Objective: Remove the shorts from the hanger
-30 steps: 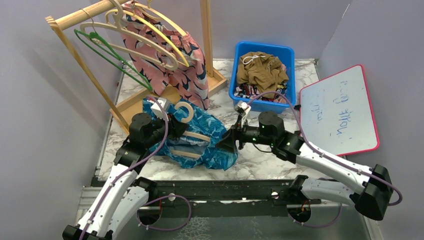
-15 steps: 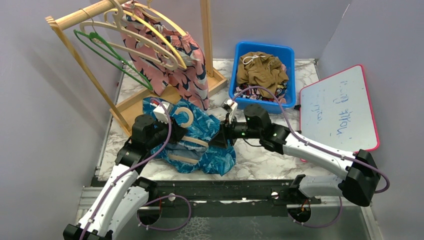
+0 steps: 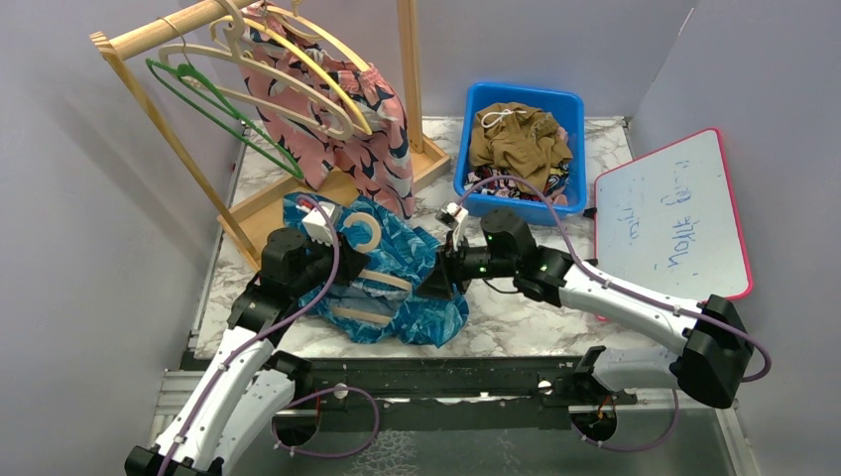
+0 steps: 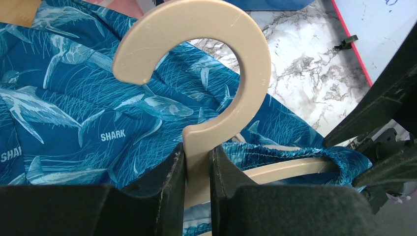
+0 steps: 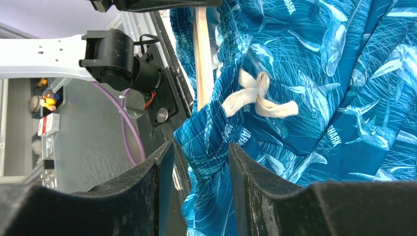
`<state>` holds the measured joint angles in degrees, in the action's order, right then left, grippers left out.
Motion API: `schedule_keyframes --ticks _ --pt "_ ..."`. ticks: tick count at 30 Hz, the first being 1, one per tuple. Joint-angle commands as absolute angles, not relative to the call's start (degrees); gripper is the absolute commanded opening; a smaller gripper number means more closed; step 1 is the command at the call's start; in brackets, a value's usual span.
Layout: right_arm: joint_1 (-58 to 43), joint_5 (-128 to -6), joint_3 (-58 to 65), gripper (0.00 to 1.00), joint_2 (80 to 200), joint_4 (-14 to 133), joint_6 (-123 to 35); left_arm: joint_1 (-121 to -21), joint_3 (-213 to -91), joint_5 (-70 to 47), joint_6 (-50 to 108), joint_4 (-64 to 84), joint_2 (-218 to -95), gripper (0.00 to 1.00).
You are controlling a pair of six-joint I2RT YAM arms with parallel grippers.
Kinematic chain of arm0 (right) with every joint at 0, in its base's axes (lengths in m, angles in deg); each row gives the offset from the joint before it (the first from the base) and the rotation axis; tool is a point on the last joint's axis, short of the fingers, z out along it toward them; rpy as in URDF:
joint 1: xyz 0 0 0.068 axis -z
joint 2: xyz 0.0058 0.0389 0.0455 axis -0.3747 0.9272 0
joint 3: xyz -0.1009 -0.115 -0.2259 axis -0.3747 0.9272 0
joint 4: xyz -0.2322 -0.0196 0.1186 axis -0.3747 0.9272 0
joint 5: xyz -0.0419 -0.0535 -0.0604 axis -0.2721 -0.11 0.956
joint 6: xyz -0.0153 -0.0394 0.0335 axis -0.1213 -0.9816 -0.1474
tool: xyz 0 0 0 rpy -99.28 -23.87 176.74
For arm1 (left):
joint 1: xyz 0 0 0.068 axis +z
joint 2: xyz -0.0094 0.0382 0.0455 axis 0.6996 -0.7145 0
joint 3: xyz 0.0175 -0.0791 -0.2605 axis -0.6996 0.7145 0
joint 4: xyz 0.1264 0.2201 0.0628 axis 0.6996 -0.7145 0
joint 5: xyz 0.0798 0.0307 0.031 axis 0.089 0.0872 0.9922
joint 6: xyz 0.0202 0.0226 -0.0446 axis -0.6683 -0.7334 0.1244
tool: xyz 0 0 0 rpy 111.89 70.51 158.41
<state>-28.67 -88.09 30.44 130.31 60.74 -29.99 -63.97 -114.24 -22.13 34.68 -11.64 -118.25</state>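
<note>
The teal shark-print shorts (image 3: 402,293) lie bunched on the marble table, still on a beige hanger (image 3: 365,233). My left gripper (image 3: 344,260) is shut on the hanger's neck (image 4: 199,142) just below the hook, seen in the left wrist view (image 4: 197,158). My right gripper (image 3: 438,281) is open at the shorts' right edge. In the right wrist view (image 5: 199,164) its jaws stand on either side of a fold of elastic waistband (image 5: 216,132), without pinching it. A white drawstring bow (image 5: 258,97) and the hanger bar (image 5: 201,59) show beyond.
A wooden rack (image 3: 174,30) at the back left carries empty hangers and pink shorts with navy blotches (image 3: 372,139). A blue bin (image 3: 464,164) behind holds olive-brown shorts (image 3: 521,139). A pink-framed whiteboard (image 3: 669,218) lies at the right.
My right gripper has moved left onto the right edge of the teal shorts, which have bunched slightly. My left gripper still holds the hanger.
</note>
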Motion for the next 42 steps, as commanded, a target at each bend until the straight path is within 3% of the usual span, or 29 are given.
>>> schedule_keyframes --ticks 1,6,12,26,35,42 --pt "-29.22 -90.32 31.72 0.49 130.99 60.53 -29.79 -63.92 -114.54 -20.42 34.38 -10.51 -116.77 0.0" --pt "-29.24 -86.88 32.42 0.36 130.62 58.49 -28.24 -63.96 -114.46 -20.61 34.46 -10.54 -116.71 0.0" --pt "-29.21 -80.42 34.27 0.11 127.65 57.23 -28.0 -63.96 -114.28 -20.6 34.72 -10.53 -116.25 0.0" --pt "-29.23 -46.96 40.74 0.01 111.72 66.53 -27.59 -63.92 -114.46 -15.85 34.73 -11.88 -114.13 0.0" --pt "-29.16 -40.22 41.77 0.01 109.69 70.75 -30.37 -63.99 -114.59 -13.69 34.86 -12.38 -112.39 0.0" --pt "-29.15 -40.77 42.22 0.01 115.2 70.99 -29.54 -63.99 -114.54 -11.54 35.08 -12.87 -111.02 0.0"
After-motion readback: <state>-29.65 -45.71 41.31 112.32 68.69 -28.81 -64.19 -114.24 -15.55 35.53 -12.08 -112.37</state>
